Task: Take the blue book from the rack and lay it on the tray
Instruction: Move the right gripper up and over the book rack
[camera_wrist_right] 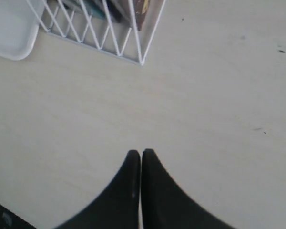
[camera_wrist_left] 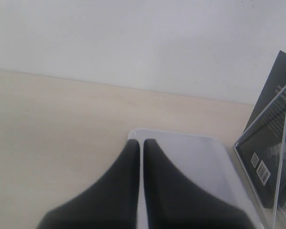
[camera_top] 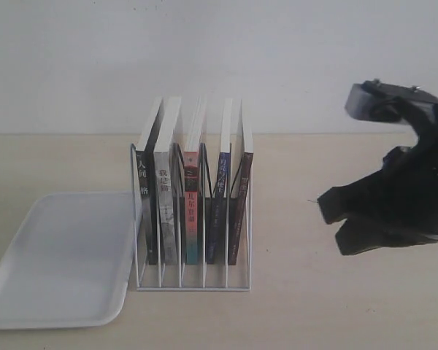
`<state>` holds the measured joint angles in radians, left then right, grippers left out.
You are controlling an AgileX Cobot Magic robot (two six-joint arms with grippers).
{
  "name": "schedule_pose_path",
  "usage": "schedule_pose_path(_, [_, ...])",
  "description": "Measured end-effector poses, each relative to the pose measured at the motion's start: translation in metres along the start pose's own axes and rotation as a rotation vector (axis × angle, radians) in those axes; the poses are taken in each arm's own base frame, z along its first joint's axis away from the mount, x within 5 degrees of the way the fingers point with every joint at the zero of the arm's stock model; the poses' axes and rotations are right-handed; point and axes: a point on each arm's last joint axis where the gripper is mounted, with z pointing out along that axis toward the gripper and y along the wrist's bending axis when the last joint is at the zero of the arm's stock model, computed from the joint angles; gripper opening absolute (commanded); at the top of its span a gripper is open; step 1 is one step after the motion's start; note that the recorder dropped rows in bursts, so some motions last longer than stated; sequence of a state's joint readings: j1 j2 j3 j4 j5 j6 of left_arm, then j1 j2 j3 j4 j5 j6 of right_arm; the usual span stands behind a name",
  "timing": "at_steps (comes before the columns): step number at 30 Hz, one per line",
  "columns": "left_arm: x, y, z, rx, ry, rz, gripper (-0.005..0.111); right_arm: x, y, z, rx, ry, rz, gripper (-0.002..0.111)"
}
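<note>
rack point(camera_top: 194, 289) holds five books point(camera_top: 168, 211) (blue book point(camera_top: 220, 188) fourth from tray point(camera_top: 58, 255)); left tool point(camera_wrist_left: 141, 141), right tool point(camera_wrist_right: 140, 151) both closed

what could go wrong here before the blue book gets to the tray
The blue book stands tight between the maroon book and a red-spined book, so the right gripper, now shut, might pinch or drag a neighbour. Pulling could also tip the wire rack. The left gripper hangs clear of the tray and does not block the landing spot.
</note>
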<state>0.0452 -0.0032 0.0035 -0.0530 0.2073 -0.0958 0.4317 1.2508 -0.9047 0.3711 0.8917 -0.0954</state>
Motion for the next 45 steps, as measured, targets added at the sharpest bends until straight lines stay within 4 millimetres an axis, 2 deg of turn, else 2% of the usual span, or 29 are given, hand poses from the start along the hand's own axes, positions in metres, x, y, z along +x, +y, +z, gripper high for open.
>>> schedule_pose_path(5, [0.0, 0.0, 0.0, 0.0, 0.0, 0.0, 0.004, -0.002, 0.012, 0.009, -0.021, -0.011, -0.041, 0.0])
schedule_pose_path(12, [0.0, 0.0, 0.0, 0.0, 0.0, 0.0, 0.004, -0.006, 0.013, 0.009, -0.018, -0.056, -0.078, 0.0])
schedule_pose_path(18, [0.0, 0.0, 0.0, 0.0, 0.0, 0.0, 0.004, -0.002, 0.01, 0.007, 0.022, 0.005, -0.127, 0.0])
schedule_pose_path(23, [0.0, 0.0, 0.0, 0.0, 0.0, 0.0, 0.004, -0.024, 0.024, -0.024, 0.012, -0.024, -0.141, 0.0])
schedule_pose_path(29, [0.0, 0.0, 0.0, 0.0, 0.0, 0.0, 0.004, -0.037, 0.03, -0.043, 0.02, -0.081, -0.144, 0.0])
schedule_pose_path(31, [0.0, 0.0, 0.0, 0.0, 0.0, 0.0, 0.004, -0.04, 0.032, -0.047, 0.017, -0.094, -0.147, 0.004])
schedule_pose_path(36, [0.0, 0.0, 0.0, 0.0, 0.0, 0.0, 0.004, -0.049, 0.037, -0.058, 0.012, -0.122, -0.158, 0.028])
schedule_pose_path(39, [0.0, 0.0, 0.0, 0.0, 0.0, 0.0, 0.004, -0.061, 0.038, -0.051, 0.012, -0.098, -0.135, 0.028])
schedule_pose_path(45, [0.0, 0.0, 0.0, 0.0, 0.0, 0.0, 0.004, -0.088, 0.038, -0.025, 0.019, -0.038, -0.108, 0.028])
